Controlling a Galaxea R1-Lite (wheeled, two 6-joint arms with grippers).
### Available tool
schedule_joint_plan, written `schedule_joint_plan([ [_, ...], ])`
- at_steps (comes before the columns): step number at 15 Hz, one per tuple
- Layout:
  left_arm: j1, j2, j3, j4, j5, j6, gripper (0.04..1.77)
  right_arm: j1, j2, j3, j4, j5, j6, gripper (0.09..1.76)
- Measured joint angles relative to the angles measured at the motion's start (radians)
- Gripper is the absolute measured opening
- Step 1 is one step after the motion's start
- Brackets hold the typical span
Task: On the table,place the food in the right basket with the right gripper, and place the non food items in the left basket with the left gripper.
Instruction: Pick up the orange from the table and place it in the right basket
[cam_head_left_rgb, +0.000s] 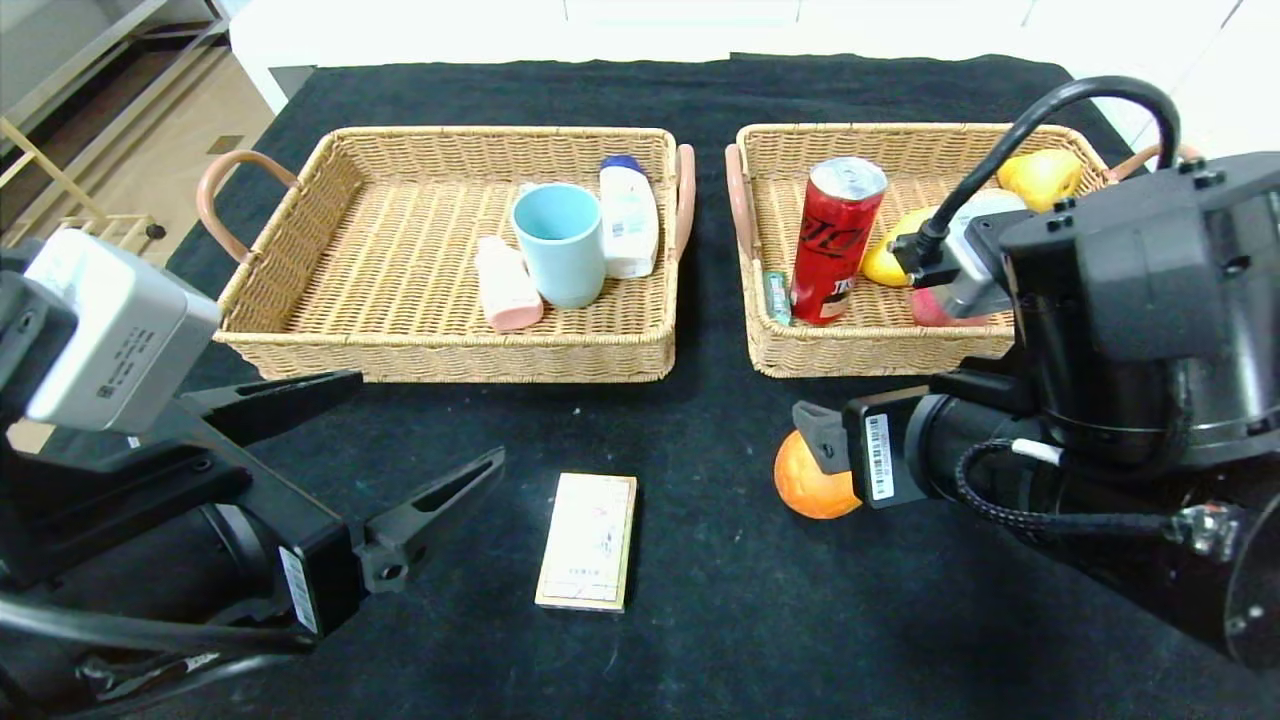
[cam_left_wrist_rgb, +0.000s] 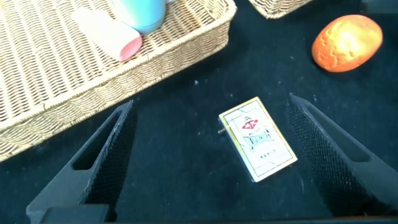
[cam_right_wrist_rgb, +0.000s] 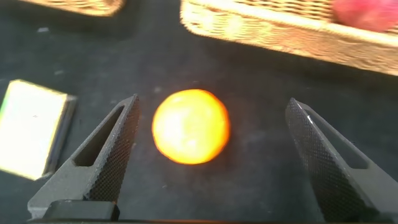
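**Orange and card box still on the cloth**

An orange (cam_right_wrist_rgb: 191, 126) sits beyond the right gripper's (cam_right_wrist_rgb: 208, 155) wide-spread fingers, untouched. A flat, pale card box (cam_left_wrist_rgb: 257, 139) lies face up beyond the left gripper's (cam_left_wrist_rgb: 211, 149) parted fingers.

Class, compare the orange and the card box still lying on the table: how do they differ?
The orange is round and bright orange; the card box is flat, rectangular and pale. The orange lies by the right pincer, the card box nearer the left pincer. Both rest on the black table, outside the baskets.
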Motion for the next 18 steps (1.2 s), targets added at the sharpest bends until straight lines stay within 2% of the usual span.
schedule_joint_plan([
  [4, 0.000, 0.002, 0.000, 0.000, -0.001, 0.000, 1.72, -0.002, 0.069, -0.004, 0.001, -0.062, 0.071, 1.70],
  [14, 0.000, 0.000, 0.000, -0.004, 0.000, 0.002, 1.72, -0.017, 0.195, -0.008, -0.029, -0.074, 0.155, 1.70],
  [18, 0.000, 0.000, 0.004, -0.005, -0.001, 0.002, 1.72, -0.025, 0.222, -0.007, -0.099, -0.074, 0.156, 1.71],
])
